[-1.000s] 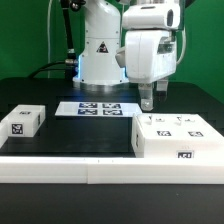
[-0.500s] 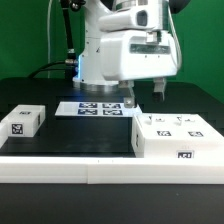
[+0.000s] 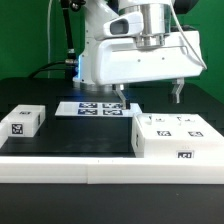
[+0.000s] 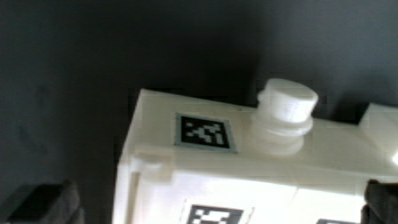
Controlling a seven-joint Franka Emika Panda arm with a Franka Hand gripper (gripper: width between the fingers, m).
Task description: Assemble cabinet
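gripper [image 3: 148, 96]: fingers spread wide, empty, hovering over the cabinet
cabinet [image 3: 178, 138]: on the black table [image 3: 60, 140], exterior view's right (wrist view: a tag [image 4: 206, 131] and a round peg [image 4: 285, 105] on it)
small box [image 3: 22, 120]: exterior view's left, well apart
marker board [image 3: 97, 108]: behind, between both

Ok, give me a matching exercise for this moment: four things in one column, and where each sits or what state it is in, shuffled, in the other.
Things
1. cabinet
2. marker board
3. small white block
4. gripper

Places or states
A. on the table, at the exterior view's left
B. in the air, fingers apart, holding nothing
C. on the table, at the exterior view's right
D. lying flat at the middle of the table

Pairs: 1-C, 2-D, 3-A, 4-B
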